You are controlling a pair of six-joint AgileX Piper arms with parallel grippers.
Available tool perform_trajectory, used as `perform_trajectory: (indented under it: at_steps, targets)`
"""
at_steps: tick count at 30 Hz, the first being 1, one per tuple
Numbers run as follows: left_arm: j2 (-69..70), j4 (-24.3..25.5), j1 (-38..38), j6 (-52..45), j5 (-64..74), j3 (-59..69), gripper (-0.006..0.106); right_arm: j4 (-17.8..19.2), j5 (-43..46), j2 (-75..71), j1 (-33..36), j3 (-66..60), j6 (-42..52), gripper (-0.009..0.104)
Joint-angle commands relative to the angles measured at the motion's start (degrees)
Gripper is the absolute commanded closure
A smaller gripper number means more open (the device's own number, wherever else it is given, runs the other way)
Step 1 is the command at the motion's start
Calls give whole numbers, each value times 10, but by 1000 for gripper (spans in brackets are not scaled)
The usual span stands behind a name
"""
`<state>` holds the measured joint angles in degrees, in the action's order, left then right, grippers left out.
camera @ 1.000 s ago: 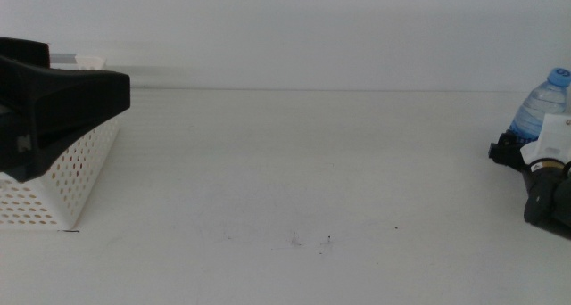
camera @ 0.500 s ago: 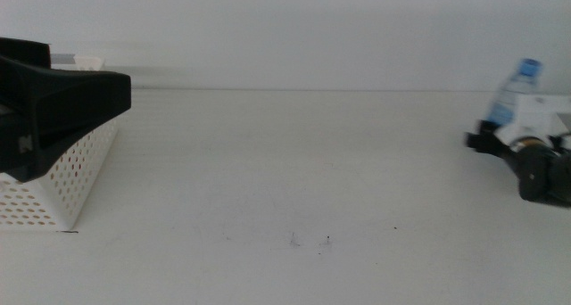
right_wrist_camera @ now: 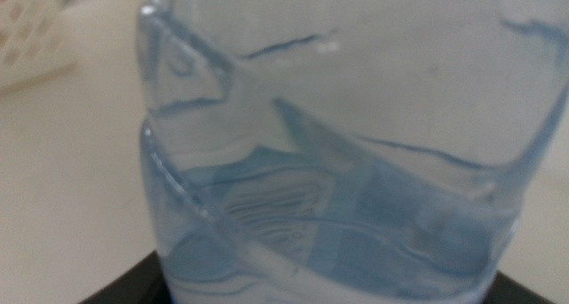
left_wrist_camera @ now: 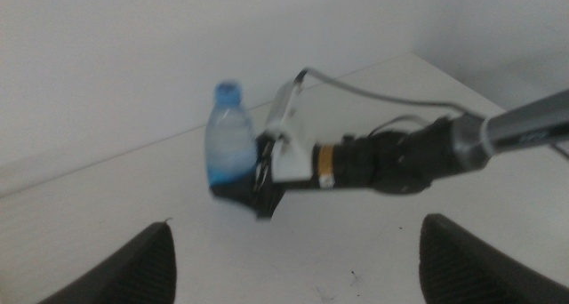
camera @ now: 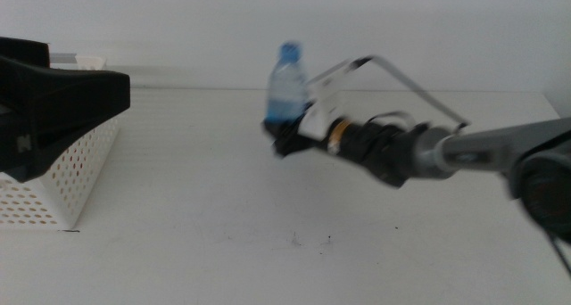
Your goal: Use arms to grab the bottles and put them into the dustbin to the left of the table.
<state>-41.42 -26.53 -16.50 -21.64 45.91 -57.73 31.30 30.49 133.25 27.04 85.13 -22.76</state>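
Note:
My right gripper (camera: 284, 137) is shut on the small clear water bottle (camera: 287, 86) with the blue cap and holds it upright above the middle of the white table (camera: 205, 198). The bottle fills the right wrist view (right_wrist_camera: 356, 144). The left wrist view shows the bottle (left_wrist_camera: 228, 144) and the right gripper (left_wrist_camera: 255, 184) from across the table. My left gripper (camera: 89, 95) hangs at the far left over the white perforated dustbin (camera: 62, 180), with its jaws wide apart and empty (left_wrist_camera: 298, 268). The juice bottle and the red can are out of view.
The right arm (camera: 446, 153) stretches in from the right with a grey cable looped above it. A corner of the dustbin (right_wrist_camera: 27, 28) shows behind the bottle in the right wrist view. A few dark specks (camera: 308, 243) mark the table's front.
The right gripper has carried the water bottle from the table's far right edge leftward to about the middle. The left gripper has not moved.

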Motion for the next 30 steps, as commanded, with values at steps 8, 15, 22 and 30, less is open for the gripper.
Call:
perform_trajectory:
  at_steps: [8,15,22,30]
  targets:
    - [1,-1,-1,6,-8,0,7,0,7,60,38,53,-2,90]
    - [1,-1,-1,6,-8,0,7,5,6,60,39,53,-42,16]
    - [1,-1,-1,6,-8,0,7,51,15,-31,38,-69,-125,12]
    - [1,-1,-1,6,-8,0,7,3,-110,-355,38,-343,-140,12]
